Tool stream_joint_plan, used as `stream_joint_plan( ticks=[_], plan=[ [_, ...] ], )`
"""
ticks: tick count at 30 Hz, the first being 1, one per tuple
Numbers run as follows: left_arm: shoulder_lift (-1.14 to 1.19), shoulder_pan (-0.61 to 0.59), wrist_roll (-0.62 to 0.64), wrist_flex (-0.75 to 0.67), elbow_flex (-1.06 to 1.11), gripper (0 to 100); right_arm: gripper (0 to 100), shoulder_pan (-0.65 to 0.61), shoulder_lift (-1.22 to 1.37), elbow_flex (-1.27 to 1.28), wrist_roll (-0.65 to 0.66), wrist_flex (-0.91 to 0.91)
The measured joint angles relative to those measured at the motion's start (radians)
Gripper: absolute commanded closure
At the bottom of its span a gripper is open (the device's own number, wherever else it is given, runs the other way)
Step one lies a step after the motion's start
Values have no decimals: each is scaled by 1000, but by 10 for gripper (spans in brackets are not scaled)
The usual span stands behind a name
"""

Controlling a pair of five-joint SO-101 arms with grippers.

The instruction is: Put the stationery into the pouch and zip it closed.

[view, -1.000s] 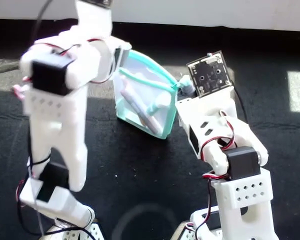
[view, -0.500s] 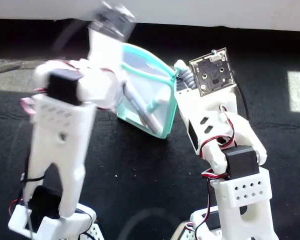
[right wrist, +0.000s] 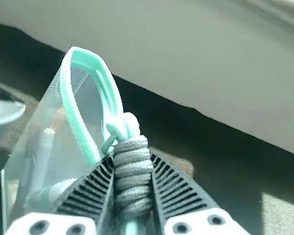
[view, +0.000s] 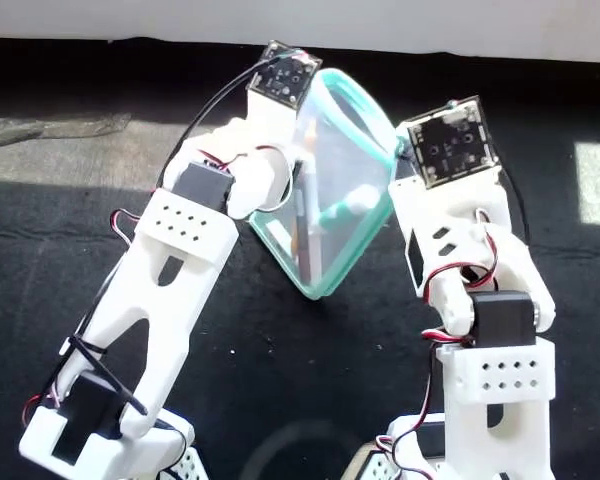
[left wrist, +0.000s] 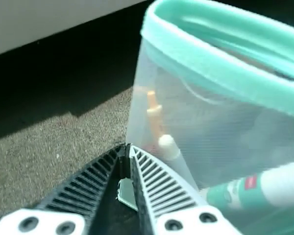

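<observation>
A clear mesh pouch (view: 342, 190) with teal trim hangs tilted above the black mat, held between both arms. Inside it lie pens (view: 302, 215) and a teal-and-white marker (view: 346, 207). My left gripper (view: 300, 160) is at the pouch's left end. In the left wrist view it (left wrist: 124, 186) is shut at the mesh side edge of the pouch (left wrist: 210, 122), with the marker (left wrist: 257, 188) showing through the mesh. My right gripper (view: 398, 158) is at the pouch's right end, shut (right wrist: 132, 196) on the grey braided zip cord (right wrist: 132, 161) next to the teal zip band (right wrist: 95, 107).
The black mat (view: 260, 340) covers the table. A grey sunlit strip (view: 50, 150) crosses it at the left, and a bright patch (view: 598, 180) lies at the right edge. A white wall (view: 430, 20) runs along the back.
The left arm has swung rightward, and its wrist now sits at the pouch's upper left. The pouch has risen and tipped onto a corner. The right arm shifted slightly right.
</observation>
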Motion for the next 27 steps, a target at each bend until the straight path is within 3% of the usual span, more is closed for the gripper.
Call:
stream_joint_plan(
  ticks=[6,11,14,21,27],
  plan=[
    [0,14,147,-6,0,874,991,8,-12,57,26,-6],
    [0,89,183,126,6,871,991,8,-14,41,26,-2],
    [2,117,195,133,8,870,991,8,-12,-17,26,75],
    [2,83,305,-41,8,870,991,8,-14,-121,28,293],
    [2,117,313,32,8,870,991,8,-17,-152,28,387]
  ],
)
